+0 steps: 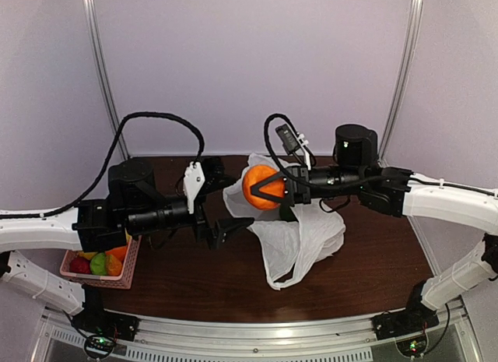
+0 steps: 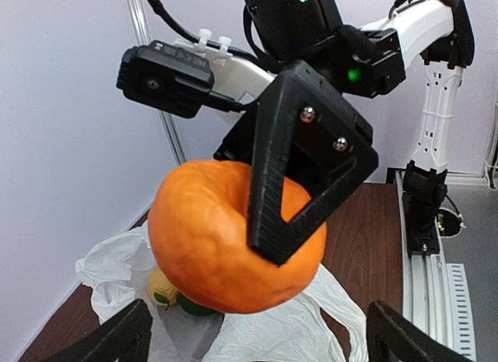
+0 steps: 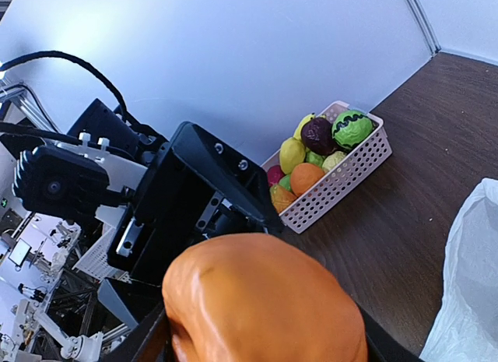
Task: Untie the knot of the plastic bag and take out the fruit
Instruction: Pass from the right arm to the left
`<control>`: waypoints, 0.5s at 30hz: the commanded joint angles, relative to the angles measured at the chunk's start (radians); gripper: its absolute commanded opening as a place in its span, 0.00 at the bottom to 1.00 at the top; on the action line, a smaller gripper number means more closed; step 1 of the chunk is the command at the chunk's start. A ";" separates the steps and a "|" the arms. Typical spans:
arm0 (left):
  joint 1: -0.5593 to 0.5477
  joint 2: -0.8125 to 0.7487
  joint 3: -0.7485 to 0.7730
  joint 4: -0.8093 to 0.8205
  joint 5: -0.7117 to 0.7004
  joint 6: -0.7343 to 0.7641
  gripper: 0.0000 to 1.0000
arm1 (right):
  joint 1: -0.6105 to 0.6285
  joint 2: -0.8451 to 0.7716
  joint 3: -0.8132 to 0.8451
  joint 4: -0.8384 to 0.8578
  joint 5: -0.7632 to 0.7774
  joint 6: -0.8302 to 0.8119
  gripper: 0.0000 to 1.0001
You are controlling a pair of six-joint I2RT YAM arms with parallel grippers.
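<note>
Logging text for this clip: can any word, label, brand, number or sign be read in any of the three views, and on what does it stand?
No readable text in any view.
The plastic bag is plain white, with no print showing.
The pink basket and the orange carry no lettering.
The black camera housing shows only screws and cable ties, no label.

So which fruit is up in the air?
The big orange, held by the right gripper over the plastic bag; the rest lie in bag or pink basket.
</note>
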 commanded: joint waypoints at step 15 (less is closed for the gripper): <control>-0.063 0.056 0.039 0.119 -0.104 0.106 0.98 | 0.059 0.014 -0.003 0.049 -0.049 0.057 0.50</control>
